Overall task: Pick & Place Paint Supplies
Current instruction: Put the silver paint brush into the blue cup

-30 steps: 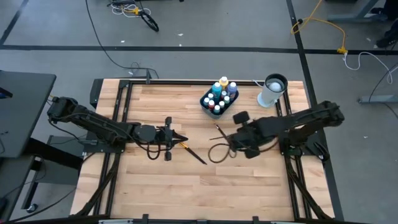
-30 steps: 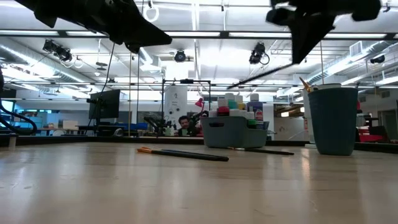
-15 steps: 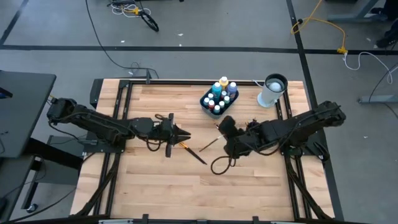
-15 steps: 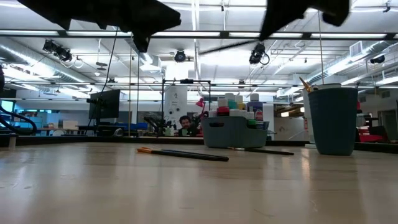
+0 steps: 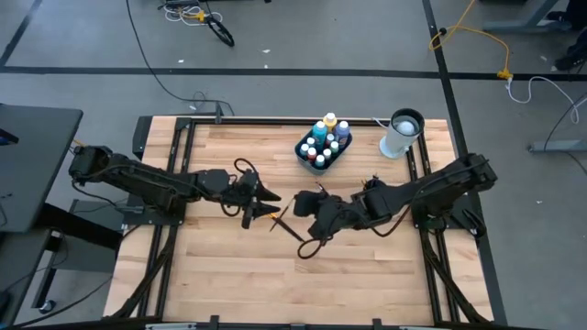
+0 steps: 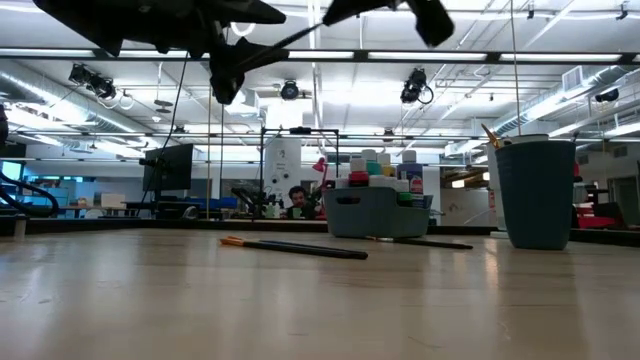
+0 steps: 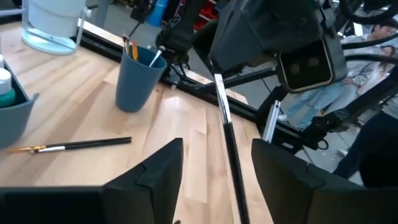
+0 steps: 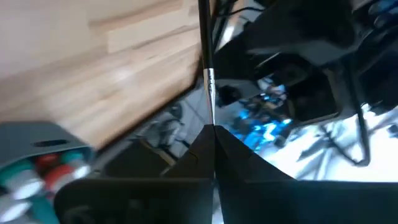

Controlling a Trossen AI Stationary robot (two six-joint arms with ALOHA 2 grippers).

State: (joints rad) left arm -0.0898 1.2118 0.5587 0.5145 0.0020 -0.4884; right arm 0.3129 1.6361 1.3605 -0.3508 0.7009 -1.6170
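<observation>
My right gripper (image 5: 298, 203) hangs above mid-table, shut on a thin dark brush (image 7: 227, 130) that reaches toward my left gripper (image 5: 272, 195). My left gripper (image 7: 227, 180) is open, one finger on either side of the brush's dark handle with a gap on both sides. Both grippers show high in the low view, the brush (image 6: 290, 35) slanting between them. Two more brushes (image 6: 300, 247) (image 6: 425, 242) lie flat on the table. Several paint bottles (image 5: 323, 137) stand in a grey bin (image 5: 303, 152) at the far middle. My right gripper pinches the brush between its two shut fingers at the end just past the silver ferrule (image 8: 210, 87). The fingers come from the table's right, in line with the brush. The brush is lifted clear of the table and sticks out beyond the fingertips toward my left gripper.
A blue cup (image 7: 137, 78) holding brushes stands at the far right, near the right arm's base. A white cylinder with a dark top (image 5: 401, 133) shows there in the high view. Bare wood lies along the near half of the table (image 5: 275, 284).
My right gripper has moved toward the table's left, up to my left gripper, and rolled; the brush it carries has swung round and now points between the left fingers. My left gripper has rolled and opened. The brushes on the table have stayed put.
</observation>
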